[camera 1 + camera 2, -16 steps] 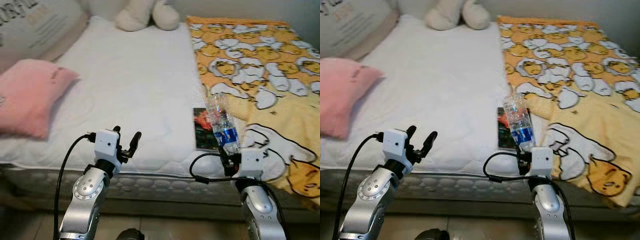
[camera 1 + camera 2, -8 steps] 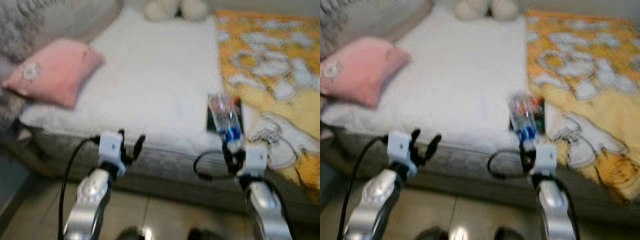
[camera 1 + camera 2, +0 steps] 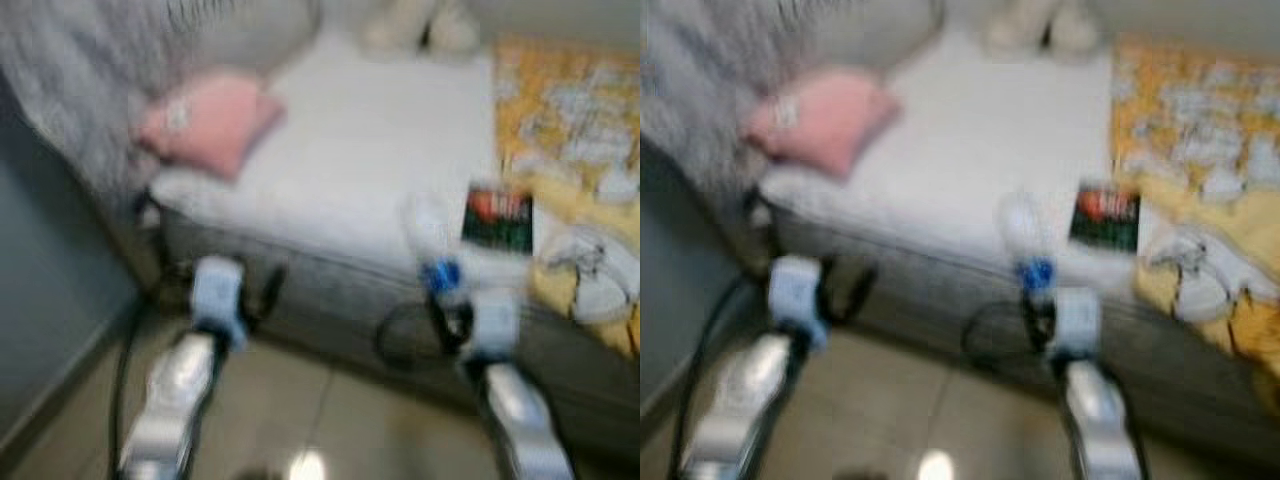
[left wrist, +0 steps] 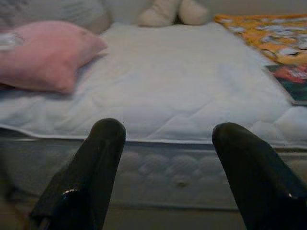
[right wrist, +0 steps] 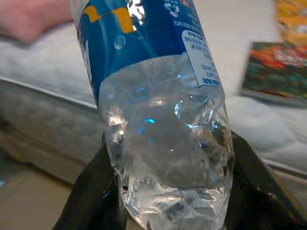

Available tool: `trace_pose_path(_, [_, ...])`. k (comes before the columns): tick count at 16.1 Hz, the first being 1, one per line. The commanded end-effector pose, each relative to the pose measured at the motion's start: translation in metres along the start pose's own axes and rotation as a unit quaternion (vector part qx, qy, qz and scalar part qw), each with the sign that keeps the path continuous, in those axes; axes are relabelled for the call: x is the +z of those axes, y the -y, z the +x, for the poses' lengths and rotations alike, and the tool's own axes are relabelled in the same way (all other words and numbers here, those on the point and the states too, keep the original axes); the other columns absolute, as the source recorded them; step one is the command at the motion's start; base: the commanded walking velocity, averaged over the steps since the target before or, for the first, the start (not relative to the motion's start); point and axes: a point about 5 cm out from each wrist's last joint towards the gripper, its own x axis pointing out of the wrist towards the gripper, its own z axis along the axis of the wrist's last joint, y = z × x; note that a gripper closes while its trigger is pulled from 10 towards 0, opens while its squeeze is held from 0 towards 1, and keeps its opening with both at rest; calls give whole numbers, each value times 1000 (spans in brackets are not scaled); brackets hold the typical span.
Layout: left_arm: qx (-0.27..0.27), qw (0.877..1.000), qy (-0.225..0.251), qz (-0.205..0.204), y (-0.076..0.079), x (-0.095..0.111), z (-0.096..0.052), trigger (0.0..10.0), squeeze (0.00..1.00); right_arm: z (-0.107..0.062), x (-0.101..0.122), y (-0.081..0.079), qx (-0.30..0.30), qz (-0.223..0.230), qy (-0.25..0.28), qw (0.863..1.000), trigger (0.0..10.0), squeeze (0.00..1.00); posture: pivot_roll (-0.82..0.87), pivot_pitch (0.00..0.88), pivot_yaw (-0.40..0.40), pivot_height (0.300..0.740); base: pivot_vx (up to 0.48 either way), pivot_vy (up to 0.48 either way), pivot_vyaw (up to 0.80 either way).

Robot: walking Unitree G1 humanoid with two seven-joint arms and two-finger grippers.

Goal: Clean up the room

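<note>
Bed (image 4: pixel 172 96) as landmark, head views blurred. Pink pillow (image 4: pixel 43 55) lies at the bed's left side; left gripper (image 4: pixel 165 143), fingers spread apart and holding nothing, hangs before the bed's near edge. Right gripper (image 5: pixel 170 191) pinches the base of a clear plastic bottle (image 5: pixel 158 105) with a blue label, crumpled near the bottom, raised in front of the bed. Booklet (image 3: pixel 498 215) lies near the bed's edge, yellow patterned blanket (image 3: pixel 575 140) just beside it.

bottle (image 5: pixel 163 110) label print illegible
</note>
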Motion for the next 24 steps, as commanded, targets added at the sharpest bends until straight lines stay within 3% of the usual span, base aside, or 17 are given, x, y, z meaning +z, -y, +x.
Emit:
trace_pose_path(1, [-5, 1000, 4, 0, 7, 2, 4, 10000, 0, 0, 8, 11, -13, 0, 13, 1000, 10000, 0, -70, 0, 25, 740, 0, -469, 0])
trace_pose_path(4, [-20, 1000, -4, -1, 12, -3, 3, 10000, 0, 1, 7, 14, -12, -1, 10, 1000, 10000, 0, -65, 0, 19, 740, 164, -429, 0])
trace_pose_path(10, [5, 1000, 1, -2, 7, -3, 4, 10000, 0, 7, 9, 17, -4, -6, 11, 1000, 10000, 0, -51, 0, 11, 740, 82, -439, 0])
trace_pose_path(14, [54, 998, -7, -30, -10, -8, 3, 10000, 0, 10, 9, 13, 13, -6, 8, 1000, 10000, 0, -47, 0, 14, 740, 0, -108, 0])
trace_pose_path(15, [133, 988, -33, -73, -35, -19, -8, 10000, 0, 10, 9, 13, 11, 1, 11, 1000, 10000, 0, -51, 0, 19, 740, 0, 0, 0])
trace_pose_path(16, [165, 982, -52, -69, -49, -30, -26, 10000, 0, 7, 9, 15, 4, 7, 17, 1000, 10000, 0, -56, 0, 24, 740, 0, 0, 0])
trace_pose_path(18, [169, 982, -75, -32, -60, -42, -52, 10000, 0, 1, 10, 19, 0, 5, 23, 1000, 10000, 0, -62, 0, 35, 740, 0, 0, 0])
trace_pose_path(19, [154, 985, -75, -7, -60, -43, -56, 10000, 0, 0, 9, 22, 0, 2, 22, 1000, 10000, 0, -63, 0, 38, 740, 0, 0, 0])
trace_pose_path(24, [141, 989, -41, 10, -43, -29, -29, 10000, 0, 7, 14, 18, 23, -4, 24, 999, 10000, 0, -63, 0, 25, 740, 0, 0, 0])
